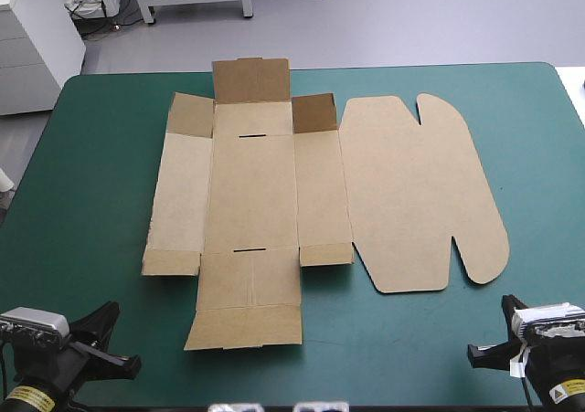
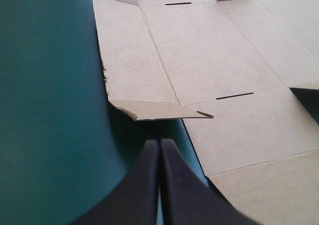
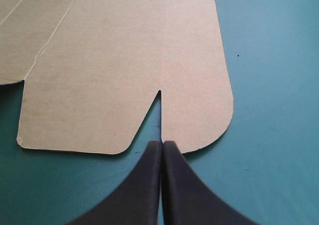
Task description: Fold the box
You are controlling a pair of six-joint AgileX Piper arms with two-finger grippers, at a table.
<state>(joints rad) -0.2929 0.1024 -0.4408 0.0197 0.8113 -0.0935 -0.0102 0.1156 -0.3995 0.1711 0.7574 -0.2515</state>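
The brown box (image 1: 274, 193) lies as a cut sheet spread on the teal-green cover, its wide lid panel (image 1: 411, 193) flat to the right. The far flaps (image 1: 251, 80) stand slightly raised. My left gripper (image 1: 114, 341) sits shut at the near left corner of the table, off the board. In the left wrist view its tips (image 2: 159, 142) point at a small corner flap (image 2: 154, 110) that lifts a little off the cover. My right gripper (image 1: 494, 330) is shut at the near right corner. Its tips (image 3: 163, 144) sit just short of the lid's notch (image 3: 159, 93).
Teal-green cover (image 1: 91, 156) shows on every side of the sheet, widest at the left and along the near edge between the two grippers.
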